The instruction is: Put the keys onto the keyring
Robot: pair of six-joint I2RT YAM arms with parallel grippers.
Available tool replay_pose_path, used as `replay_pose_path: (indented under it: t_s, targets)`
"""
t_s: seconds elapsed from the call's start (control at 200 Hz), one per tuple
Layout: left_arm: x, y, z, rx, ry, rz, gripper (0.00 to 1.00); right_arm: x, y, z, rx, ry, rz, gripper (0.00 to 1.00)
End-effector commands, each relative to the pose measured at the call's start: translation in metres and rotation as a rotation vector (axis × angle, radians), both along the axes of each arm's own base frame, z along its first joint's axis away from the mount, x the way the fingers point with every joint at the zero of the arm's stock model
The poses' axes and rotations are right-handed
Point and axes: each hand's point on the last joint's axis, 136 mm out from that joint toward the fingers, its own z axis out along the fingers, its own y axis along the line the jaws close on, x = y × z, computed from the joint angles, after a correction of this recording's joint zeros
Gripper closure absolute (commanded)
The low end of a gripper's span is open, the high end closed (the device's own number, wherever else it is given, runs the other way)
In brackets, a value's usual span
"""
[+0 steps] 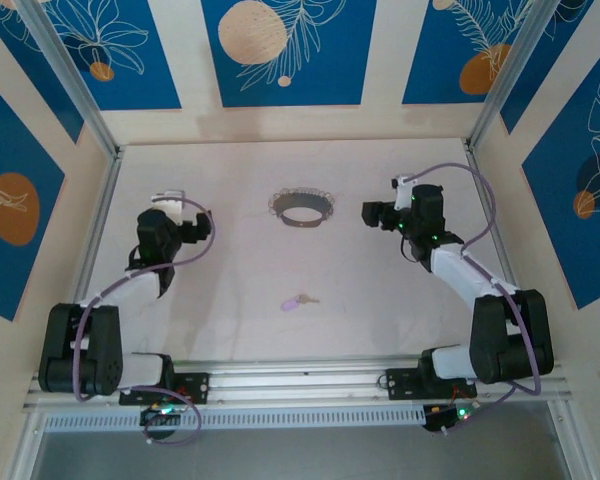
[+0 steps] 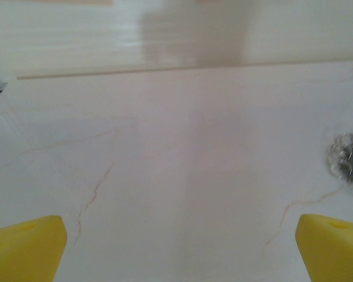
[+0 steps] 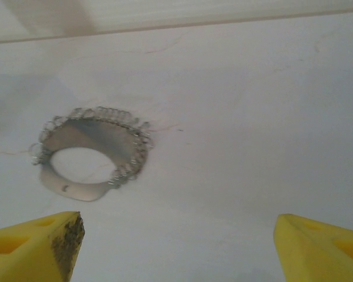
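Overhead view first. The left arm (image 1: pixel 130 290) comes up from its base at the lower left of the frame, elbow folded, with its wrist at the left-centre of the bench (image 1: pixel 230 330). The left jaws stand wide apart over bare surface. On the left wrist camera I've got the two yellow fingertips (image 2: pixel 25 248) down in the bottom corners, with only pale bench between them. The right arm (image 1: pixel 470 275) mirrors it from the lower right, forearm slanting up and inward and the wrist turned toward the middle of the frame. The right jaws are apart too and grip nothing. Their fingertips (image 3: pixel 36 247) sit low in the right wrist view, and the left-hand one is smudged dark on its inner face. The keyring (image 1: pixel 303 207) lies on the bench in the upper middle of the overhead frame, between the two wrists, nearer the right one and touching neither. On the right wrist camera it's at centre left, above the left-hand fingertip, with its fringe of tiny loops clear along the far rim. A sliver of it shows at the right edge of the left wrist view. The key (image 1: pixel 297 300), with its lilac head and short silver blade, lies alone in the lower middle, well apart from the keyring and both arms. Purple cables (image 1: pixel 202 240) loop off each wrist, and it's open bench from the right jaws to the keyring.
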Motion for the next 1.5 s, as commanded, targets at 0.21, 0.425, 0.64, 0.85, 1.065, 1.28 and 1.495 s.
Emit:
replay_pose_path:
  t_s: [0.21,0.425,0.64,0.85,1.065,1.28,1.495]
  targets:
    - [0.0,-0.023,0.042,-0.21,0.03,0.008,0.01,-0.008,0.084,-0.014,0.004,0.227,0.137,0.17]
    - [-0.01,-0.066,0.047,-0.311,0.203,-0.086,0.0,-0.006,0.138,-0.028,0.045,0.381,0.245,0.21]
    - [-0.028,-0.115,0.042,-0.294,0.26,-0.194,0.0,0.007,0.175,-0.053,0.017,0.488,0.296,0.26]
    - [-0.037,-0.14,0.033,-0.274,0.311,-0.243,0.0,0.024,0.188,-0.079,-0.041,0.535,0.292,0.28]
    - [-0.04,-0.142,0.031,-0.276,0.317,-0.261,0.0,0.037,0.193,-0.102,-0.066,0.566,0.278,0.29]
    - [-0.036,-0.135,0.031,-0.19,0.312,-0.246,0.0,0.049,0.194,-0.116,-0.081,0.569,0.272,0.29]
    - [-0.036,-0.129,0.03,-0.183,0.34,-0.205,0.0,0.051,0.2,-0.13,-0.089,0.61,0.284,0.3]
